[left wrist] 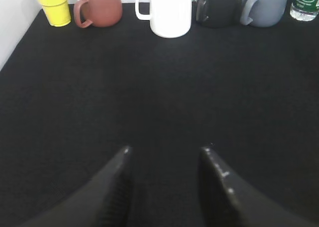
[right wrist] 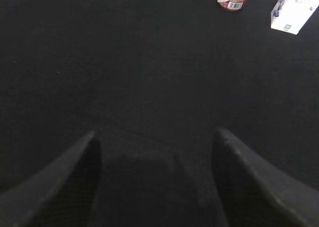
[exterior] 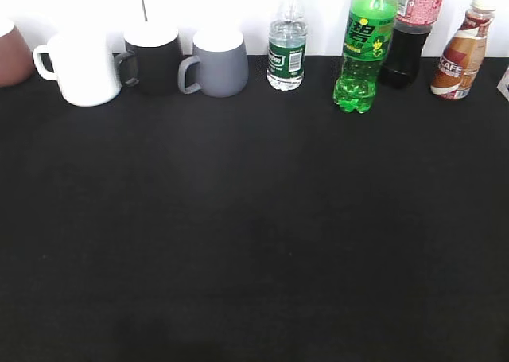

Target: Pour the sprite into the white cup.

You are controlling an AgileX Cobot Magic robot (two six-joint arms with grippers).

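Four bottles and four mugs line the far edge: the sprite (exterior: 364,48) stands second among the bottles, the white cup (exterior: 82,68) second mug from the left. Only my left wrist view shows a yellow cup (left wrist: 55,6); only my right shows a carton (right wrist: 294,9). My left pincer (left wrist: 167,179) and right pincer (right wrist: 154,172) both hang apart, holding nothing.

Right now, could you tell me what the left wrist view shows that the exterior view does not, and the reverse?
Only the left wrist view shows the yellow cup at the far left, the whole brown mug beside it, and the open left gripper over the black table.

Only the exterior view shows the sprite, a dark soda bottle and a coffee bottle.

Both show the white cup, the black mug, the grey mug and the small water bottle.
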